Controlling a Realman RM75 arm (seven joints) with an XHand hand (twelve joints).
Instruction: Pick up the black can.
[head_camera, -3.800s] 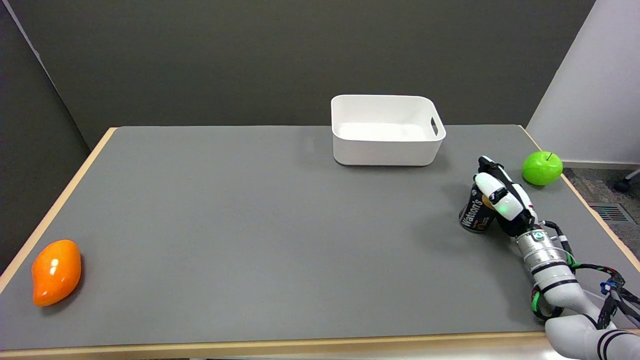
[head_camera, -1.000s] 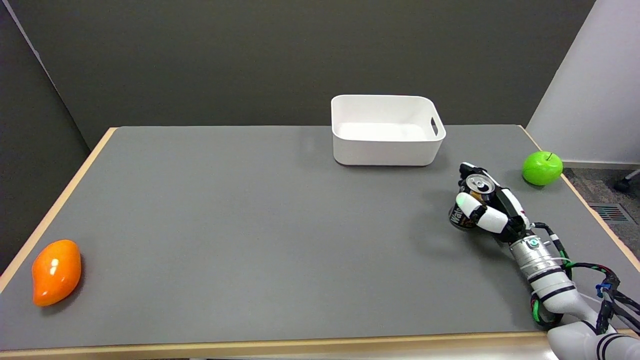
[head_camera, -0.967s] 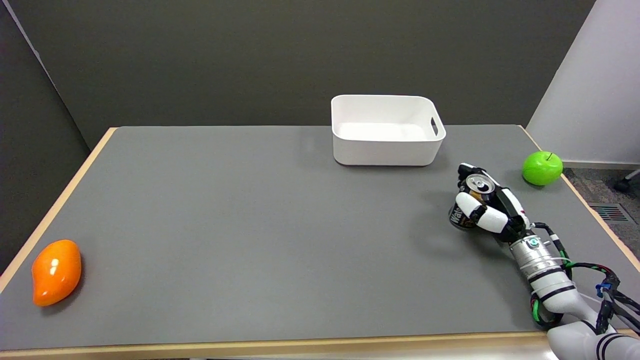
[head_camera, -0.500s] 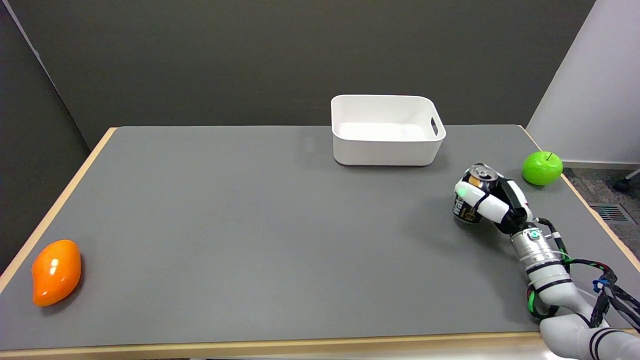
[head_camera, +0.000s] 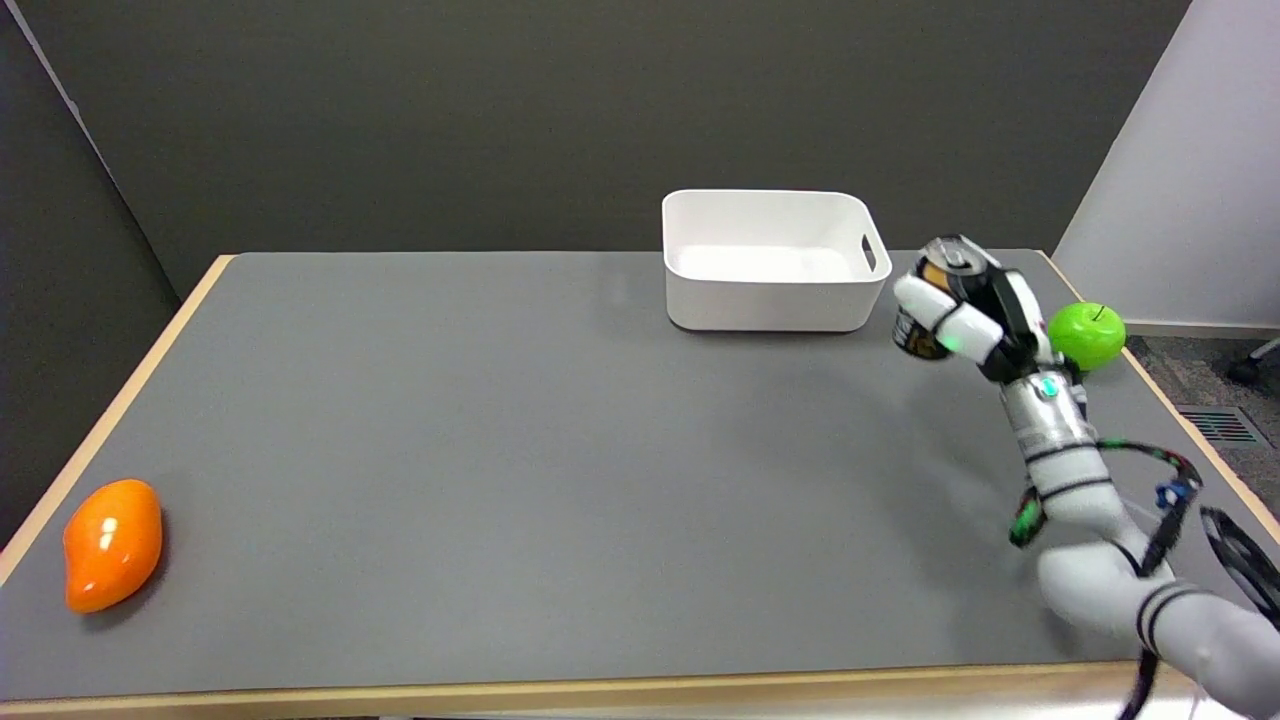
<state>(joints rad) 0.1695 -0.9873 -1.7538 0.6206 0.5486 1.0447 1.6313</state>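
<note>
Lifted off the table since earlier — black can (head_camera: 922, 335), silver-topped, gripped in right hand (head_camera: 975, 312).

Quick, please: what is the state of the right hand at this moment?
Right hand: closed around the black can, holding it up above the table.

Table (head_camera: 500, 420): we see a matt grey top, smooth, edged in pale wood.
Bin (head_camera: 775, 300): smooth white plastic, slight sheen.
Black can (head_camera: 925, 335): we read metal, silvery lid, printed dark wall.
Right hand (head_camera: 965, 310): glossy white and black plastic shells.
Apple (head_camera: 1090, 335): shiny green.
Mango (head_camera: 112, 543): glossy orange.
</note>
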